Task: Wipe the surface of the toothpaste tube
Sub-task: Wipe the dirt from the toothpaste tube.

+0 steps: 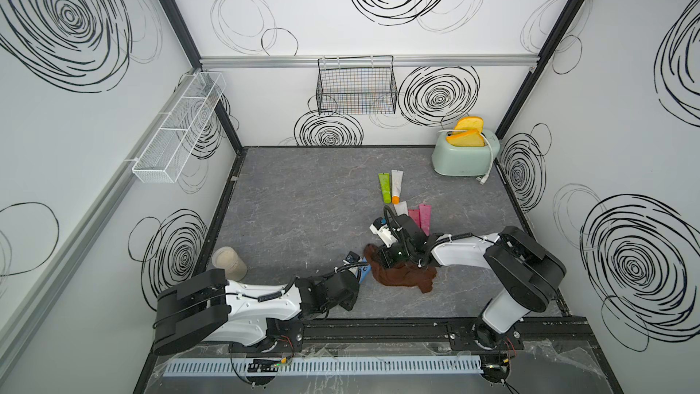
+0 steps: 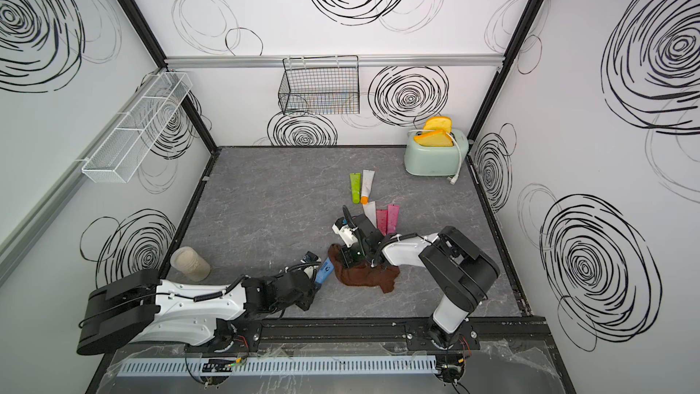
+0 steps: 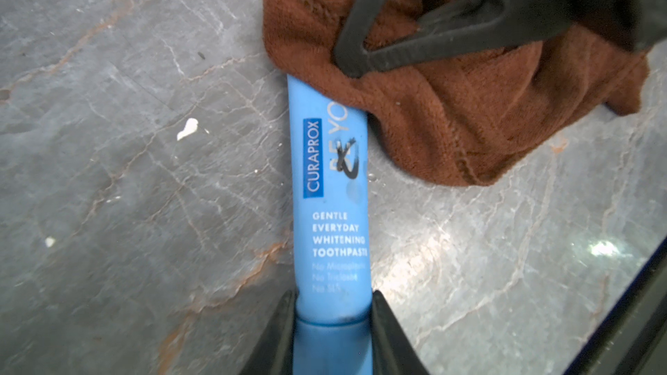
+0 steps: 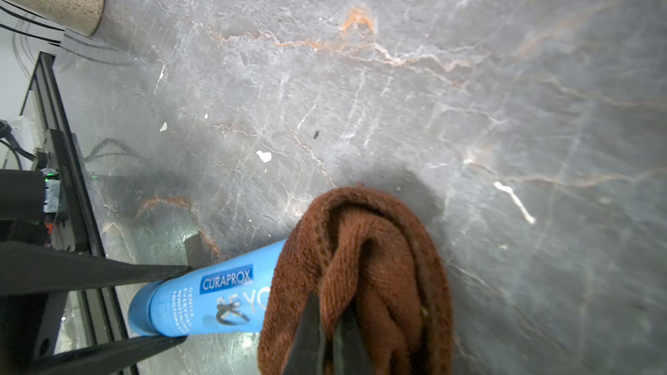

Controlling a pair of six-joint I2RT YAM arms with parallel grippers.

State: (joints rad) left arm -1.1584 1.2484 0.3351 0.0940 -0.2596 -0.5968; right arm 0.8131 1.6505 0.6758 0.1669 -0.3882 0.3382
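The blue plastic toothpaste tube point(image 3: 330, 193) lies flat on the grey marbled worktop point(image 3: 144, 174), at lower centre of the frame in both top views. Your left claw point(image 3: 332, 301) is clamped on its cap end. The crumpled brown terry cloth point(image 3: 451, 120) covers its other end, and your right claw point(image 4: 328, 315) is pinched together on a fold of that cloth. The black pen scribble point(image 3: 348, 160) at mid-tube lies bare, so I judge the wipe unfinished.

- **Collision:** dragging the cloth toward the cap could knock the 2 claws together, since little tube separates them.
- **Pressure:** pressing hard may buckle the soft tube or twist it from the left grip.
- **Slip:** the thin fold could slip free.

Open worktop lies toward frame left. The black front rail point(image 1: 397, 329) runs near below, and the speckled beige jar point(image 1: 229, 262) stands well apart at lower left.
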